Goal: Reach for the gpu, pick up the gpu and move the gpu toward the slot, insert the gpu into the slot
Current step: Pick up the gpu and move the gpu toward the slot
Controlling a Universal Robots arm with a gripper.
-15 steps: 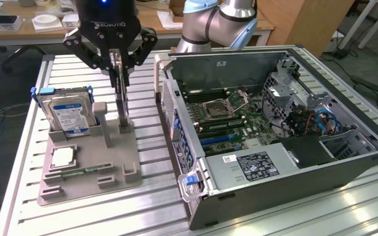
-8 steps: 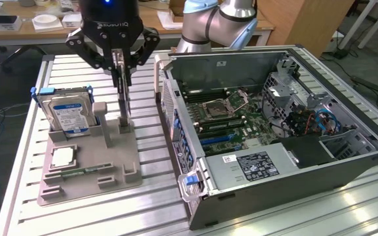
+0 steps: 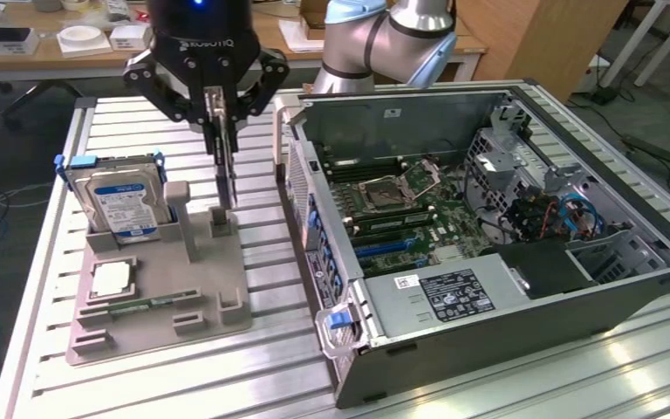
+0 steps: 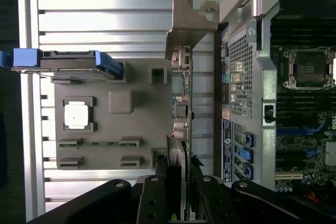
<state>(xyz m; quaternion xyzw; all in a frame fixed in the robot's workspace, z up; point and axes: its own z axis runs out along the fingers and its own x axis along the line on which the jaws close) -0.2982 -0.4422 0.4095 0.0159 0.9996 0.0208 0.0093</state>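
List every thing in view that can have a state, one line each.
gripper: shut on the gpu's upper part.
gpu: upright on edge, held in the air just right of the grey holder.
hard drive: standing upright in the grey holder.
computer case: lying on its side, open on top.
slot: empty.

Upper edge of gpu (image 3: 228,179) hidden between claw (image 3: 221,133) fingers (image 3: 212,106). Arm (image 3: 387,39) cut off at exterior view's top edge. Wrist view: claw body cut by frame edge, gpu's near end lost between 2 fingers. Power-supply label (image 3: 452,292) print too small to read.
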